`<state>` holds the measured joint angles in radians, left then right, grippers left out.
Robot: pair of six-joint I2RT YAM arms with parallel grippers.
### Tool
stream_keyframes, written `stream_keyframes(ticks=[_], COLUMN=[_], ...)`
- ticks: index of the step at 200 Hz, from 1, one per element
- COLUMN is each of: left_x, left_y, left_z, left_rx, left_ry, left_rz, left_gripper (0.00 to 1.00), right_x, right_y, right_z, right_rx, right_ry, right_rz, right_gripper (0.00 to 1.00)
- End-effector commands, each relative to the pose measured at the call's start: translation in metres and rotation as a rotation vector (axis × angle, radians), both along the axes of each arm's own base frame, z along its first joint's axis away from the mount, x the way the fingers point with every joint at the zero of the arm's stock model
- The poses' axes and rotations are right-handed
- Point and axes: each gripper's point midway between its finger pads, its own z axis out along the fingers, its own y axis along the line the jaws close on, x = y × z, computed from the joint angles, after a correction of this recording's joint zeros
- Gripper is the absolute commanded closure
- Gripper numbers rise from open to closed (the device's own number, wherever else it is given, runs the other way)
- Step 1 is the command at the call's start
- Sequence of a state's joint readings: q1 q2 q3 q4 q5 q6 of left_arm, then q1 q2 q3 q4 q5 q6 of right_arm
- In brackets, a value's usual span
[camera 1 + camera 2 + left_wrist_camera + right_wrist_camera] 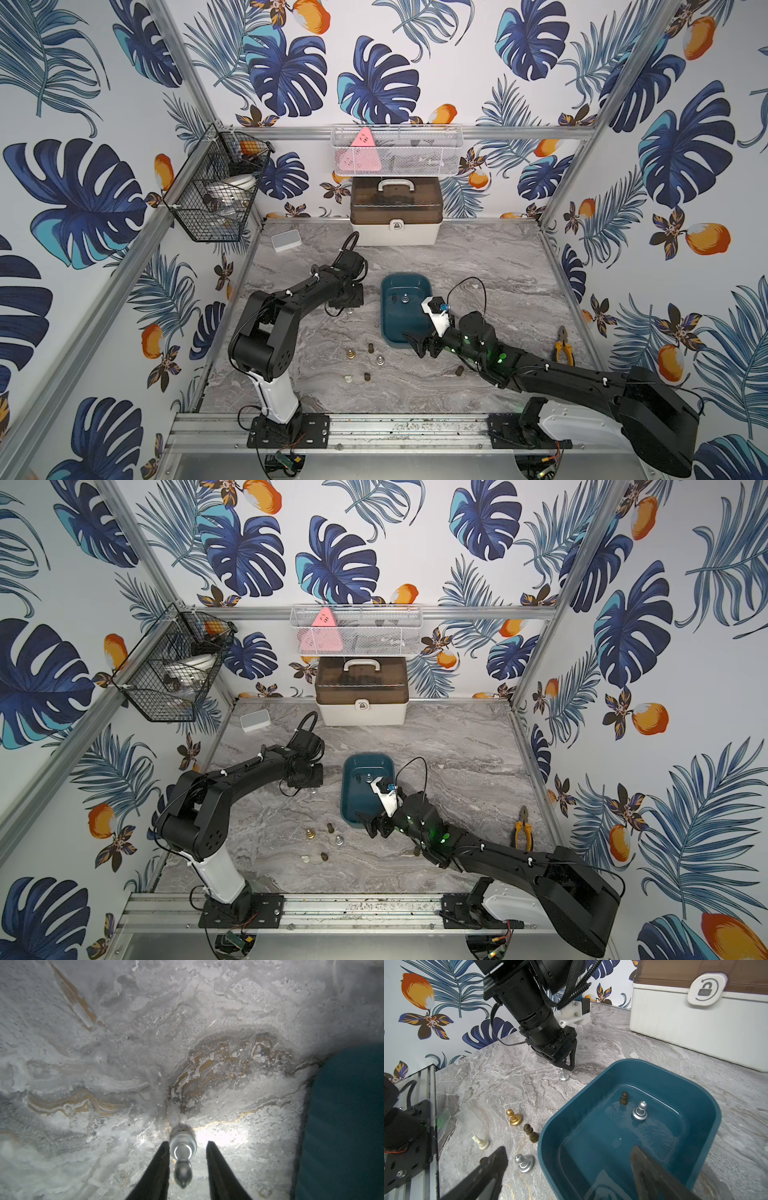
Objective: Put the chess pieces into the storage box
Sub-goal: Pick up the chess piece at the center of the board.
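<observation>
While right fingers [488, 1172] gape over the dark teal plastic storage box's [593, 1084] rim, left fingers [158, 1172] loosely straddle an upright silver pawn [182, 1147], seemingly needing a pinch.

Latch [706, 989] on the white case [695, 1028]: you can read an open-padlock sign ringed by a curved arrow.
Marks on that padlock: too small for you to read.
Pink triangle [362, 138] in the wire basket [415, 160]: dark marks, illegible.

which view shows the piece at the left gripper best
Left wrist view: the silver piece stands close up within the left gripper. The right wrist view shows it small; in both top views the arm nearly hides it.
</observation>
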<state>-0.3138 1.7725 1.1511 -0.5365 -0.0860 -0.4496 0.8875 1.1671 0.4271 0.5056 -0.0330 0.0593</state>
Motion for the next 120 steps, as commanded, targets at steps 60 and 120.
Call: stream_keyframes(ticks=[60,120], left_x=[-0.0041,-0.0045], left_y=[0.0026,0.0023], left_z=[-0.0048,-0.0063], left_rx=[0.008,0.009], left_ry=[0.002,-0.001], left_rz=[0.016,0.013], left_gripper=[0.72,0.74], right_x=[0.0005,0.0001], right_y=[0.0020,0.0016], right_z=[0.0113,0.0127], right_rx=[0.027,0.028], right_ry=[-0.034,-0.035], right_rz=[0.005,0.002], right_gripper=[0.06,0.06])
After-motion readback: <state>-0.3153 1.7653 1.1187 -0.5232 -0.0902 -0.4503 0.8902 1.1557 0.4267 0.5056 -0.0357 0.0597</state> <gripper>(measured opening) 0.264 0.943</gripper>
